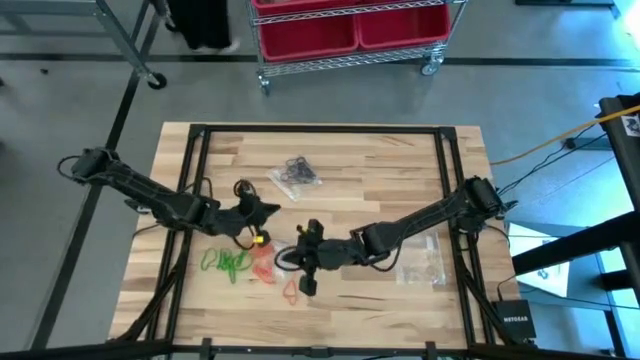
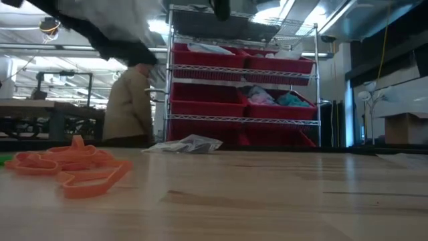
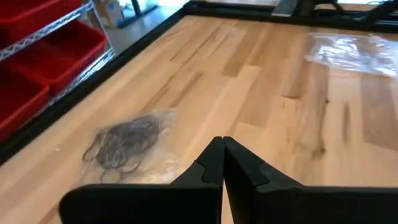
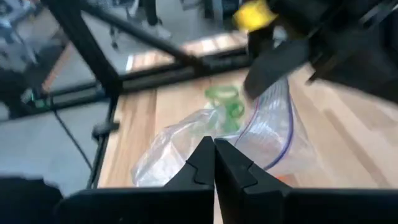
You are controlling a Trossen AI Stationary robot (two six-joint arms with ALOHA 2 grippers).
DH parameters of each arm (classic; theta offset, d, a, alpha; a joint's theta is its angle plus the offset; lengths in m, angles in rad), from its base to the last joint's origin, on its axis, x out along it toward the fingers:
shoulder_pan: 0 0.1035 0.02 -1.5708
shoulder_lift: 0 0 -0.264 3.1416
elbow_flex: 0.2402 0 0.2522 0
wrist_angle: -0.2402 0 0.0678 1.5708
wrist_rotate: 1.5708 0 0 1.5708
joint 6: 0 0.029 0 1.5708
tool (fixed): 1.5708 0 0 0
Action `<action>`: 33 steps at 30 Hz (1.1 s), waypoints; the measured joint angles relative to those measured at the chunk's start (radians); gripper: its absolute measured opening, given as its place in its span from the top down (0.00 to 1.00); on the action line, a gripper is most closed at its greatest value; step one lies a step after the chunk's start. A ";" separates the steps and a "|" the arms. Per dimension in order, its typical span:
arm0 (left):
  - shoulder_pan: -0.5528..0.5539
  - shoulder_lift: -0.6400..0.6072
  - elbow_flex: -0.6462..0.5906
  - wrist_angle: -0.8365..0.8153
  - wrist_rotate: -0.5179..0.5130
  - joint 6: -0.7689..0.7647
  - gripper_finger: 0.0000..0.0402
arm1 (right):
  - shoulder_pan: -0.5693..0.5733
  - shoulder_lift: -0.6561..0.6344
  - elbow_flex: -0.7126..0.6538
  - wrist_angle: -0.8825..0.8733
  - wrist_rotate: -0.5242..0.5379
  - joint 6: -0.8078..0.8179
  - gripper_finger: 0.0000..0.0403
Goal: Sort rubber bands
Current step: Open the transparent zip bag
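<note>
The rubber bands lie in loose heaps on the wooden desk [image 1: 400,160], sorted roughly by colour. The green bands [image 1: 226,263] sprawl in a tangle whose long axis runs across the desk, just below the left gripper [image 1: 262,224] in the high view. The orange-red bands [image 1: 266,270] sit right beside the green ones, between the two grippers, with one stray orange-red loop [image 1: 291,290] lying flat a little nearer the desk's front edge, close beside the right gripper [image 1: 306,285]. In the low view the orange-red heap is a flat pile of limp loops stretched sideways. The black bands [image 1: 294,170] are bunched inside a clear bag [image 1: 296,174] well beyond the left gripper, toward the far edge. A second clear bag [image 1: 422,267] lies on the near side of the right arm.

The left arm [image 1: 150,195] reaches in from the desk's left side, its forearm slanting toward the middle; its gripper is closed with the fingers [image 3: 214,165] pressed together and nothing seen between them. The right arm [image 1: 420,220] stretches from the right side, low across the desk, its wrist turned toward the front edge. Its gripper is closed too, fingers [image 4: 208,163] meeting tip to tip, with a crumpled clear bag [image 4: 186,143] just ahead of them.
</note>
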 joint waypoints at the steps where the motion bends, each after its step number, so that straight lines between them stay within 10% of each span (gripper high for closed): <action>1: 0.001 -0.005 0.000 -0.003 0.013 0.002 1.00 | 0.001 -0.001 0.000 -0.025 -0.004 -0.002 1.00; 23: -0.009 -0.057 -0.007 0.002 0.202 -0.129 0.89 | -0.073 0.127 0.001 -0.362 0.029 -0.029 0.99; 33: 0.027 0.040 -0.007 0.011 0.202 -0.205 0.68 | -0.122 0.131 0.023 -0.448 0.008 -0.076 0.68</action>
